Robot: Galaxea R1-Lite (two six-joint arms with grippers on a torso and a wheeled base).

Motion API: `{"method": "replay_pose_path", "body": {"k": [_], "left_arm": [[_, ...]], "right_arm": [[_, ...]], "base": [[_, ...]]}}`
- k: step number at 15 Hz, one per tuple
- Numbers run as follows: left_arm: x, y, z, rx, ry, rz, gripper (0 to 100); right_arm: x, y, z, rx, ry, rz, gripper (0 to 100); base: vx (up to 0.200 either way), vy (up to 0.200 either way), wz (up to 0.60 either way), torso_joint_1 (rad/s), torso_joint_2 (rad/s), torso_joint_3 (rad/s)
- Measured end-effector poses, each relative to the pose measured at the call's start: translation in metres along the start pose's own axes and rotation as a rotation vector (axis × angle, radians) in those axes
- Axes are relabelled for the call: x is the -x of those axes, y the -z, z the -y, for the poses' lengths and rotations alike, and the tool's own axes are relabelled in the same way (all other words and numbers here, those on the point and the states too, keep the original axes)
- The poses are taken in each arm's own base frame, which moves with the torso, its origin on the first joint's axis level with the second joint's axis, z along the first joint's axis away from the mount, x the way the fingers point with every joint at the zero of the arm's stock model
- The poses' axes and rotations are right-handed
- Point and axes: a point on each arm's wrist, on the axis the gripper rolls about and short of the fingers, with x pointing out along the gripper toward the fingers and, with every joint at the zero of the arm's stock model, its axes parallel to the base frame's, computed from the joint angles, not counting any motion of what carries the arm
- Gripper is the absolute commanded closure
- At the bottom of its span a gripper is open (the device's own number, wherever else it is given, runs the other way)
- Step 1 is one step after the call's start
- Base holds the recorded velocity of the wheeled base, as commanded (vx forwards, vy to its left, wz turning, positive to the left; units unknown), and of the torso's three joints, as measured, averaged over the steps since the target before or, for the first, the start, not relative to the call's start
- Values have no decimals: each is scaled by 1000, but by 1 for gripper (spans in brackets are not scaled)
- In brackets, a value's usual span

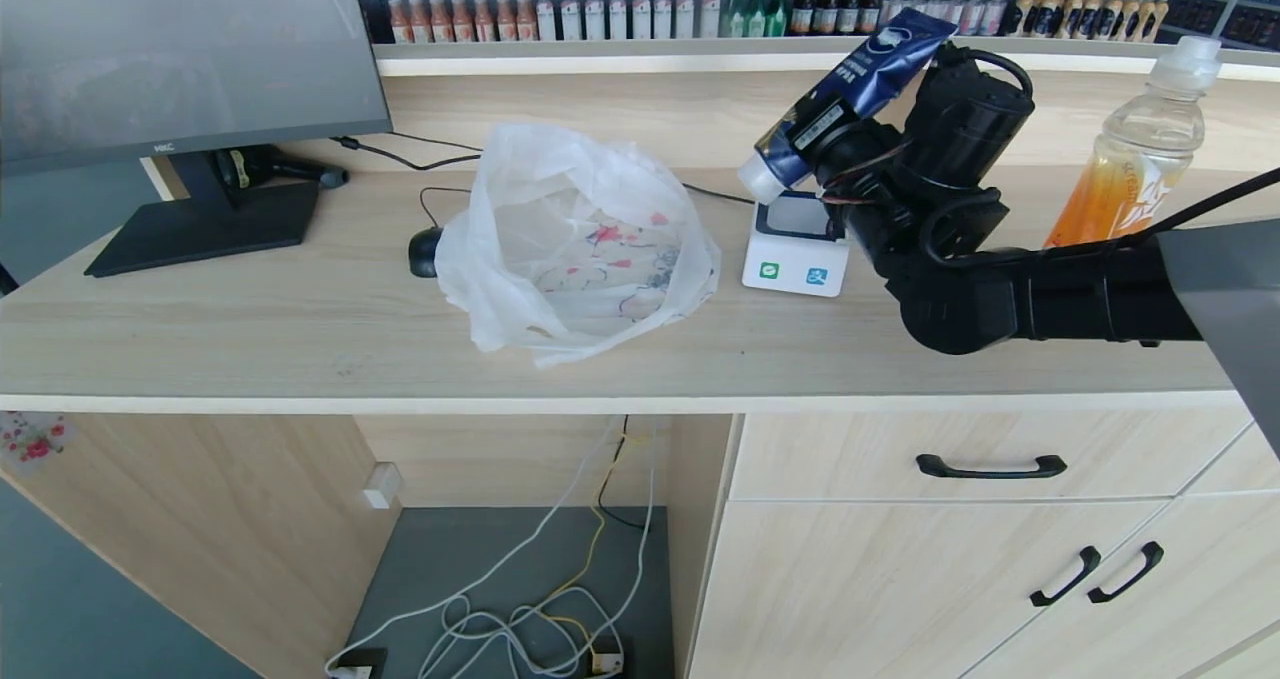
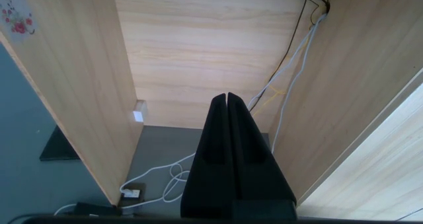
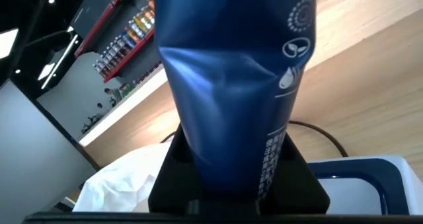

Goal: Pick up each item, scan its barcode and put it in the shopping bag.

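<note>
Scanning step: tube [image 1: 880, 59] held at the scanner [image 1: 795, 264].
Right gripper [image 1: 832, 139] pinches the tube; bagging it and the bottle [image 1: 1140, 149] likely remain. The bag [image 1: 575, 239] stands open; left gripper [image 2: 228, 104] is pressed together.

White print runs down the blue tube [image 1: 850, 89] — lines of lettering too fine to read, plus round symbols [image 3: 295, 49], one like a leaf, one a drop. On the scanner box's near end, two square signs face front — a green one [image 1: 769, 271] and a blue one [image 1: 817, 277]. There's a small white logo on the lower bezel of the monitor [image 1: 180, 49], and white lettering climbs the drink bottle [image 1: 1140, 159] at the right end, too small to make out.
</note>
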Motion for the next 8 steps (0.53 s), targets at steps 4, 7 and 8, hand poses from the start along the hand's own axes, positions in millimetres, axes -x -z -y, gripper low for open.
{"method": "replay_pose_path", "body": {"k": [4, 7, 8], "left_arm": [[0, 0, 0, 0, 0, 0, 100], [0, 0, 0, 0, 0, 0, 100], [0, 0, 0, 0, 0, 0, 100]], "right_arm": [[-1, 5, 6, -31, 40, -45, 100], [-3, 8, 10, -43, 48, -47, 100], [-3, 8, 11, -42, 50, -47, 100]], "base": [[0, 0, 0, 0, 0, 0], [0, 0, 0, 0, 0, 0], [0, 0, 0, 0, 0, 0]]}}
